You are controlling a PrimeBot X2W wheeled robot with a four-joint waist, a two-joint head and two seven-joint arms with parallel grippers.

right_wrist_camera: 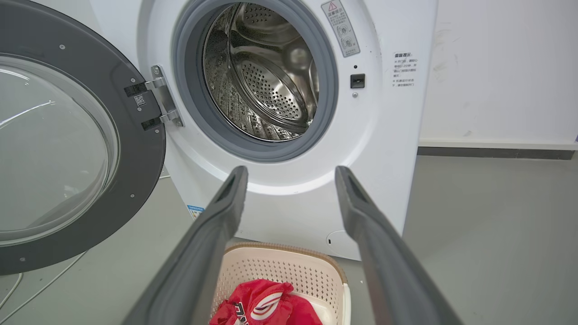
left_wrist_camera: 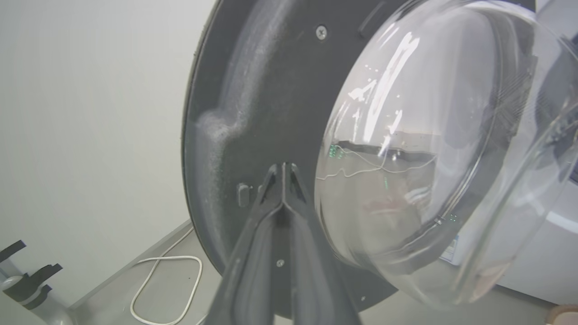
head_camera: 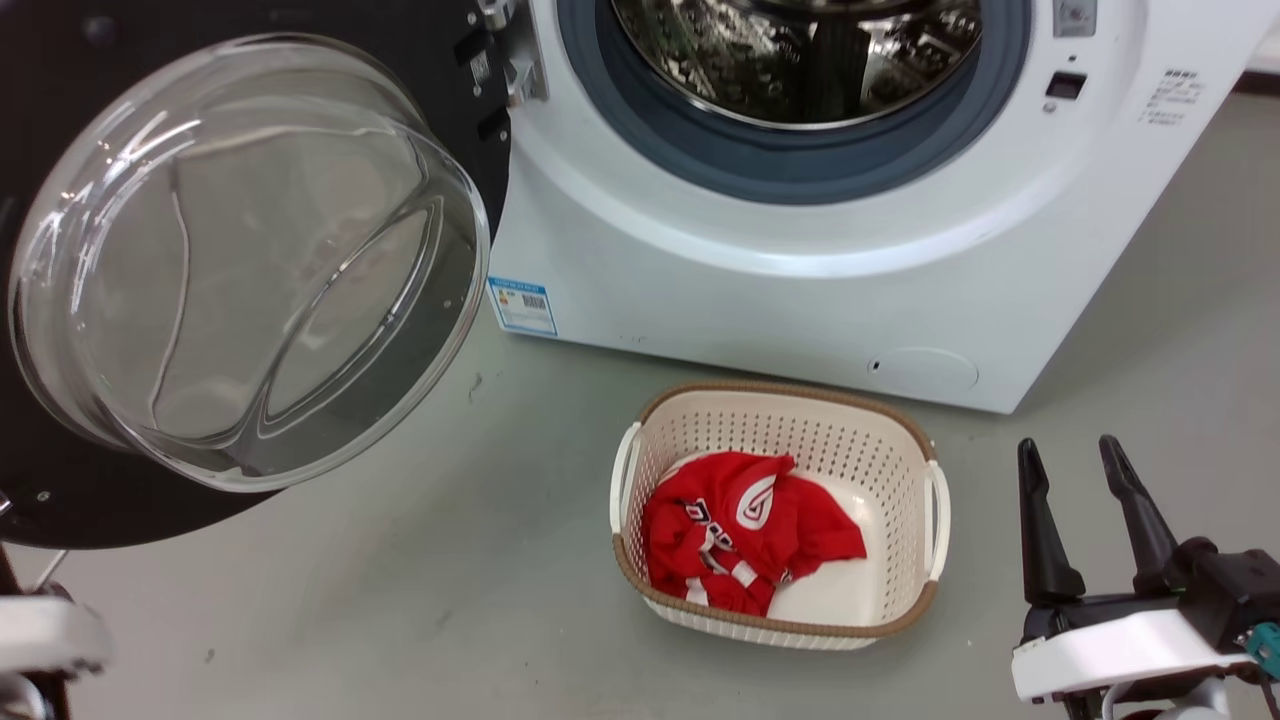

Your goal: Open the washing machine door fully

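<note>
- The washing machine door (head_camera: 250,260) hangs swung out at 9 o'clock of the drum (head_camera: 800,50) in the head view. It is hinged on its 3 o'clock edge, and its glass bowl bulges toward us.
- Our left gripper (left_wrist_camera: 283,168) is the nearer one. It is clenched, fingers pressed together on nothing, with the tips at the door's dark inner face just beside the bowl's 9 o'clock rim. We cannot tell whether they touch.
- We judge the coming move to be our left gripper drawing back from the door and opening, the disc staying where it is.
- Our right gripper (head_camera: 1067,445) sits released and empty at 4 o'clock of the head view, well apart from the door.
- The basket (head_camera: 780,390) with a red garment (head_camera: 740,530) stands on the floor (head_camera: 400,600) at 6 o'clock of the drum, which we judge outside the door's arc.
- Beyond the door are a pale wall (left_wrist_camera: 90,113) and a white cable (left_wrist_camera: 176,257); the wall may limit the swing.
</note>
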